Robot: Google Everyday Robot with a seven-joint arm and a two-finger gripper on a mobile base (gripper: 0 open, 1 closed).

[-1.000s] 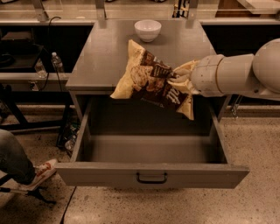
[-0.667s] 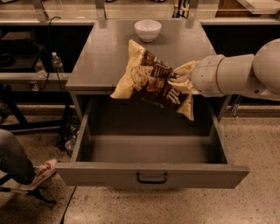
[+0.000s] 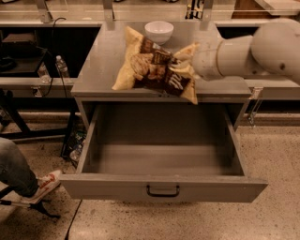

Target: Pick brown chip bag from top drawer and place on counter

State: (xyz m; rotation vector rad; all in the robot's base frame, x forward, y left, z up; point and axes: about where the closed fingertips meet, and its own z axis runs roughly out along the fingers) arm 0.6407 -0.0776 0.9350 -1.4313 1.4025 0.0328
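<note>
Warm, dim overhead light, soft sheen on counter (image 3: 99, 65); top drawer (image 3: 164, 159) interior shaded; gripper (image 3: 186, 69), brightly lit, gripping brown chip bag (image 3: 152, 70) above counter front

A pale speckled floor (image 3: 276, 159) spreads around the grey cabinet under warm, dim light. Dark benches run along the back and the left side, grey metal posts (image 3: 108, 11) rise behind the tabletop (image 3: 101, 65), and a clear water bottle (image 3: 61, 66) stands by the left bench's shelf (image 3: 23, 83). The hand (image 3: 187, 63) hangs at the right over the tabletop's front part.
</note>
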